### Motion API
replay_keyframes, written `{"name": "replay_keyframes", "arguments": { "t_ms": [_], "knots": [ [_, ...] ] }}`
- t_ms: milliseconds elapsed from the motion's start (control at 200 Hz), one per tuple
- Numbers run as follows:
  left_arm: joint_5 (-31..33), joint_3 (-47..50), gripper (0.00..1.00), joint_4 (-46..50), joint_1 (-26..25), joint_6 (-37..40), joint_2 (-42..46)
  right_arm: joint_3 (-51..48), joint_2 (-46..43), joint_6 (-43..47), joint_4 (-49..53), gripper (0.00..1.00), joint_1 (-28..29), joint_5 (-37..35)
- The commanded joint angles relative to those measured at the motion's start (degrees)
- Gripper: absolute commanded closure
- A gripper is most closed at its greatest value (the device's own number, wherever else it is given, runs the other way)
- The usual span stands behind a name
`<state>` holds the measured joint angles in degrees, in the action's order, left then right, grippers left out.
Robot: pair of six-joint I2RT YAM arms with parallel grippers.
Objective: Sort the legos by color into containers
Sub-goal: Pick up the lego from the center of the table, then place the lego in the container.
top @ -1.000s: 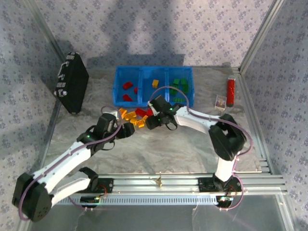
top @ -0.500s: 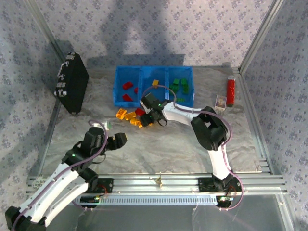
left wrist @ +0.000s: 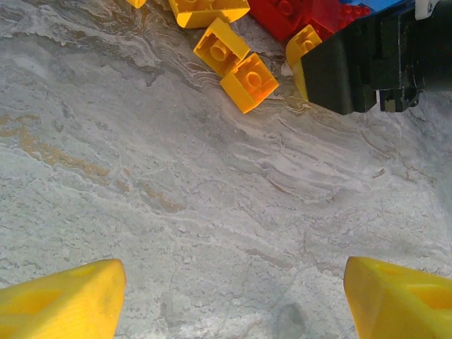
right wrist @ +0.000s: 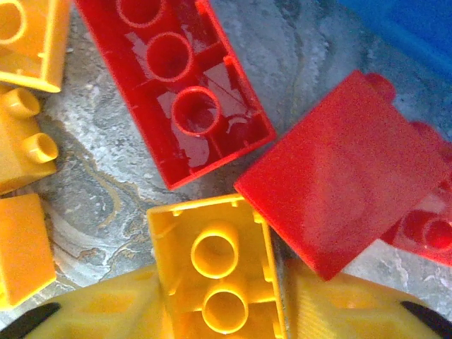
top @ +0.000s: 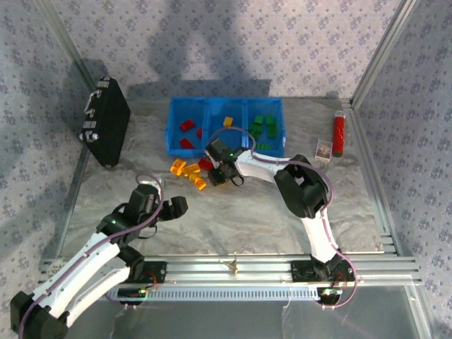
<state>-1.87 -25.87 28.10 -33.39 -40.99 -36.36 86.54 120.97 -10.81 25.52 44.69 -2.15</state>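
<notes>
**Right end effector clamped on a yellow brick in the pile; left end effector open over bare tabletop**

Right end effector is down in the loose pile, just in front of the blue tray. In the right wrist view its yellow fingers sit tight against both flanks of an upside-down yellow brick, hollow side up with two tubes visible. There is no gap on either side, so the jaws are closed on it. Cannot tell whether the brick is lifted or resting on the tabletop.

Neighbours in that view:
- A long red brick, also underside up, lies just beyond the held one.
- A smooth-faced red brick is against its right corner.
- Orange-yellow bricks lie along the left edge.

Left end effector sits nearer the bases, left of the pile and apart from it. In the left wrist view its fingertips are spread wide, with nothing between them but marbled tabletop. Loose yellow bricks lie ahead of it.

Tray contents:
- Left compartment: red pieces.
- Middle compartment: a yellow piece.
- Right compartment: green pieces.

Several yellow legos and some red ones are unsorted on the tabletop, just in front of the tray.

A black case is at far left and a red tube at far right, both well apart from the pile.
</notes>
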Motion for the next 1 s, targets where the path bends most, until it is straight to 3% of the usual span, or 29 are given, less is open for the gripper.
{"name": "replay_keyframes", "arguments": {
  "t_ms": [0, 230, 475, 535, 580, 600, 700, 994],
  "knots": [
    [1.27, -1.20, 0.19, -0.51, -0.03, 1.27, 0.85, 0.24, -1.89, -0.44, 2.74, 0.61, 0.77, -2.58],
    [1.14, -1.79, 0.19, -1.50, -0.10, 2.63, -0.23, 1.89, -11.86, -0.19, 3.57, 0.64, -0.70, -2.18],
    [4.22, -5.14, 0.19, -2.17, -4.61, 3.54, -7.26, 22.47, -2.46, 1.00, 12.90, 0.64, -7.57, -5.28],
    [5.30, -6.21, 0.19, -2.53, -6.24, 3.19, -9.24, 28.11, 0.88, 0.79, 15.75, 0.50, -8.92, -5.41],
    [5.73, -6.92, 0.19, -2.74, -7.00, 2.82, -10.80, 31.60, 2.67, 1.27, 18.43, 0.21, -9.05, -4.69],
    [5.78, -7.18, 0.19, -2.99, -7.17, 2.77, -11.52, 32.11, 2.86, 1.38, 19.10, 0.15, -8.74, -5.22],
    [5.80, -8.01, 0.19, -4.28, -7.72, 2.19, -14.96, 26.59, -1.08, 1.58, 15.76, 0.08, -6.59, -9.41],
    [4.43, -15.15, 0.20, -9.55, -7.42, 4.48, -33.01, 2.45, -19.44, -2.04, 4.93, 0.08, -5.34, -7.26]
  ]
}}
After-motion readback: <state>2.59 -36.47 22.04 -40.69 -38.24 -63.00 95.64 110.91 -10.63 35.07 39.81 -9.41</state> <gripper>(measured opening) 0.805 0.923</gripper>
